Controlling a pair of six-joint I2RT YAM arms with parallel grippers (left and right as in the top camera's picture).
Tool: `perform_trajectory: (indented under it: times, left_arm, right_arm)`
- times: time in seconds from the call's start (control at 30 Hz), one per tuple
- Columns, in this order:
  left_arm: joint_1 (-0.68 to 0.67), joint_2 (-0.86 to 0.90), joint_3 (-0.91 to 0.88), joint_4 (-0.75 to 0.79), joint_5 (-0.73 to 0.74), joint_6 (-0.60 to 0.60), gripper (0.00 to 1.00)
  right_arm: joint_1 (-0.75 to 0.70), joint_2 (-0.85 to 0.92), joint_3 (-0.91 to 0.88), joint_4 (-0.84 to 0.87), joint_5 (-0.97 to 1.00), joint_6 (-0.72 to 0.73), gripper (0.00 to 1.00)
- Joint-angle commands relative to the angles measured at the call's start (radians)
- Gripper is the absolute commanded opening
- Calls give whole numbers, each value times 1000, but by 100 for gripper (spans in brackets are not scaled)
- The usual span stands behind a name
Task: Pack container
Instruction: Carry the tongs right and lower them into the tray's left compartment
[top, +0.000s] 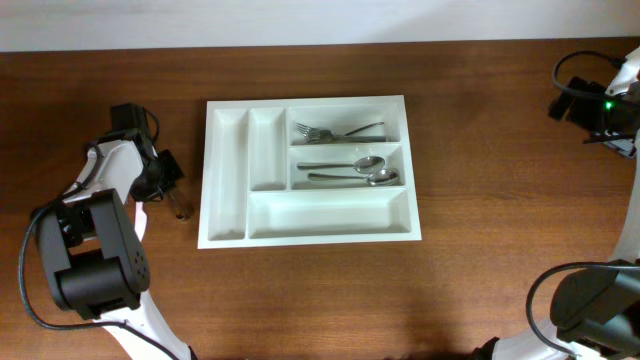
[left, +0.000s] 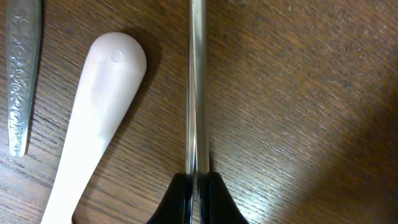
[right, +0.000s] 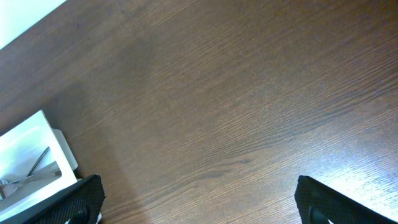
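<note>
- Pinching a thin, shiny metal utensil (left: 196, 81), the left pincer (left: 198, 183) has its two black fingertips pressed together on either side of it; the piece is seen edge-on, so I cannot tell what kind of cutlery it is.
- That utensil lies across the wood grain of the brown tabletop (top: 500, 250), running straight away from the fingertips to the upper edge of the left wrist view.
- Just to one side of it lies a white plastic handle (left: 93, 118) with a rounded end, set at a slant and apart from the metal piece.
- Beyond it, at the edge of that view, is an embossed metal handle (left: 18, 74), also flat on the wood.
- The container (top: 330, 213), a white cutlery tray, sits flat near the middle of the tabletop, just to the right of the left arm (top: 95, 250).
- Its upper wide compartment holds forks (top: 335, 131) lying lengthwise.
- The wide compartment below that holds two spoons (top: 350, 170), bowls toward the right.
- The right arm (top: 600, 100) is at the far right corner, well apart from the tray.
- The right pincer (right: 199, 208) is spread wide, its black fingers (right: 74, 199) at opposite sides of the right wrist view with bare wood between them and a corner of the tray at the lower left.
</note>
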Motion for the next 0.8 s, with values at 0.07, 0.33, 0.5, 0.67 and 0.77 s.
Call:
perform_trajectory:
  times: [0.07,0.33,0.5,0.67,0.77]
  left_arm:
    - [0,19,46,-50,-7,110,2]
    - [-1,18,317,-301,-6,153,2]
    - [-7,18,510,-452,11,185,2]
    - [-74,18,659,-584,112,369,2]
    - [-142,18,690,-638,105,455,2]
  right_arm:
    - [1,-6,3,0,10,-4,99]
    - [1,-6,3,0,9,-4,99]
    - [1,-6,3,0,10,-4,99]
    - [1,-6,3,0,9,-4,99]
    - [1,-6,3,0,9,-4,99]
